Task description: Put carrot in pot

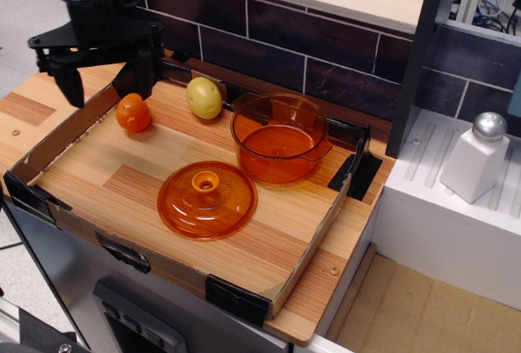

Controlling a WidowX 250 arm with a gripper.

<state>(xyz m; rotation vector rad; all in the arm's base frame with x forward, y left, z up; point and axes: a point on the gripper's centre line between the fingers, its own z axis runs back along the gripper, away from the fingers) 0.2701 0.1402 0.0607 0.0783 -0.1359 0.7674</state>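
— Two fingers spread wide, is that your gripper (107,84)?
— Yes, you have it open and empty, hanging over the tray's (313,243) back-left corner.
— The pot (279,137)?
— Nothing in it (lid (207,199) lies in front).
— The carrot (133,113)?
— On the tray floor, just below the fingers, left of the yellow lump (204,98).

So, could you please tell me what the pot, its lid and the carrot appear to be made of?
The pot looks like transparent orange glass or plastic: its base and the wood behind show through the wall, and the rim glints. The lid seems to be the same clear orange material, with the board's grain faintly visible beneath. The carrot appears to be glossy, opaque moulded plastic, with a bright highlight on top.
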